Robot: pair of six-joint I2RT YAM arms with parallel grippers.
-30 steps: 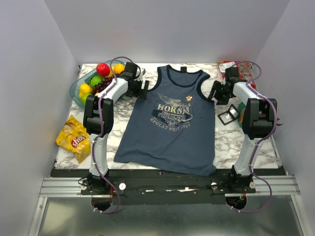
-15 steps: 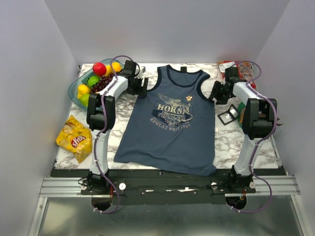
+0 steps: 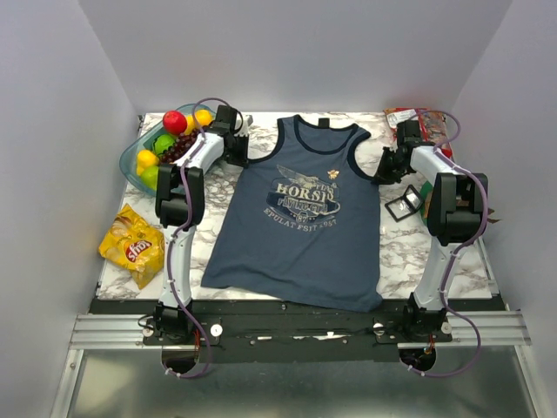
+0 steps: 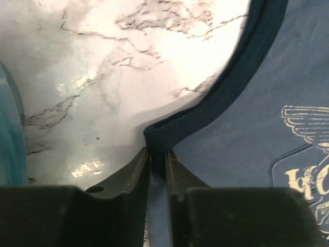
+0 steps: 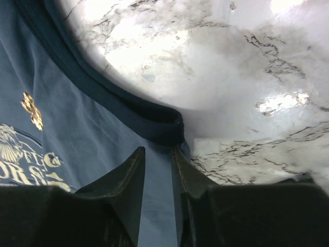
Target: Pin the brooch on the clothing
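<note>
The clothing [image 3: 305, 222], a slate-blue tank top with navy trim, lies flat on the marble table. The brooch [image 3: 334, 175], a tiny gold pin, sits on its chest just above the pale print and also shows in the right wrist view [image 5: 32, 110]. My left gripper [image 3: 246, 150] is at the left armhole. In the left wrist view its jaws [image 4: 158, 157] are shut on the navy trim [image 4: 169, 135], with cloth pinched between them. My right gripper [image 3: 380, 171] is at the right armhole, its jaws [image 5: 159, 154] narrowly shut on the cloth at the trim [image 5: 154, 123].
A teal bowl [image 3: 135, 161] of fruit stands at the back left, close behind my left arm, with its rim [image 4: 10, 134] in the left wrist view. A yellow chips bag [image 3: 132, 246] lies at the left edge. A small black-framed box [image 3: 402, 206] and a red snack packet [image 3: 409, 117] lie on the right.
Both grippers have closed from wide open onto the armhole edges. The left gripper has shifted slightly back and left. The shirt's upper sides look about the same.
</note>
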